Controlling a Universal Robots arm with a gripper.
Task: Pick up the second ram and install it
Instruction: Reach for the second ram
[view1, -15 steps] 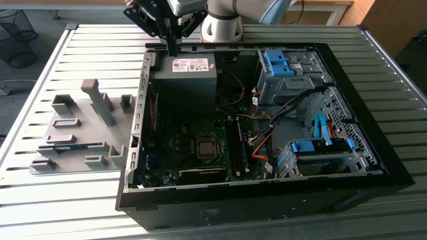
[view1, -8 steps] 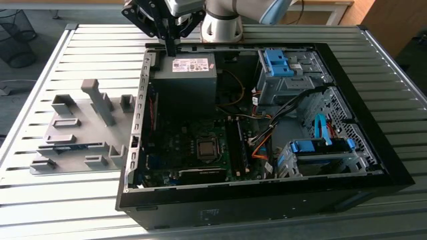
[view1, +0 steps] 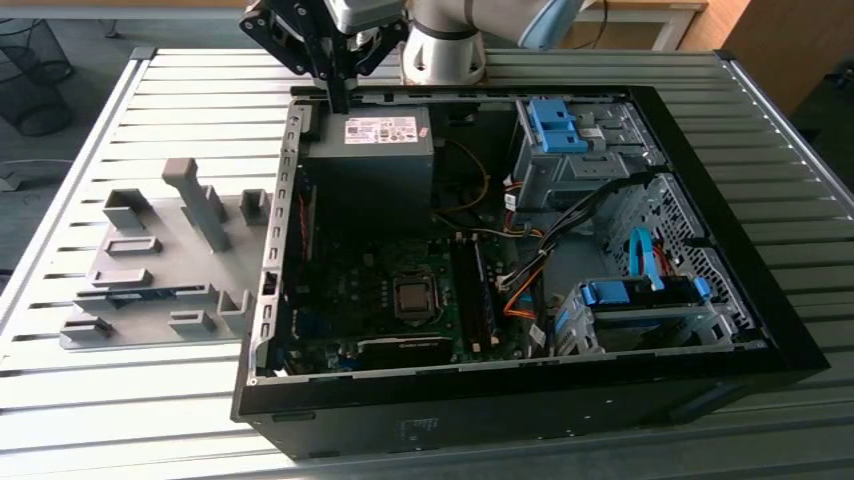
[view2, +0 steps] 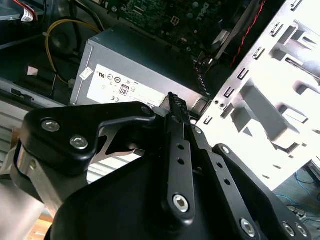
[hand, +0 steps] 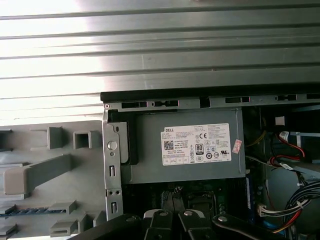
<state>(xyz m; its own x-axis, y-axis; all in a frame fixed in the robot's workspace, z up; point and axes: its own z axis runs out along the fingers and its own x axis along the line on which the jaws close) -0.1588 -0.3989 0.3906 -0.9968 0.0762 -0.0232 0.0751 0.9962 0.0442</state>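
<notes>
Steel-slatted table bearing one open computer case and, at its 9 o'clock, one gray fixture — the second ram stands edgewise in it. One gripper — fingers pressed together, grasping nothing — hangs over the case's 11 o'clock corner.

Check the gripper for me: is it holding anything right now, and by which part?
Nothing is held: the gripper has its fingers closed on each other with nothing between them, by the power supply.
</notes>
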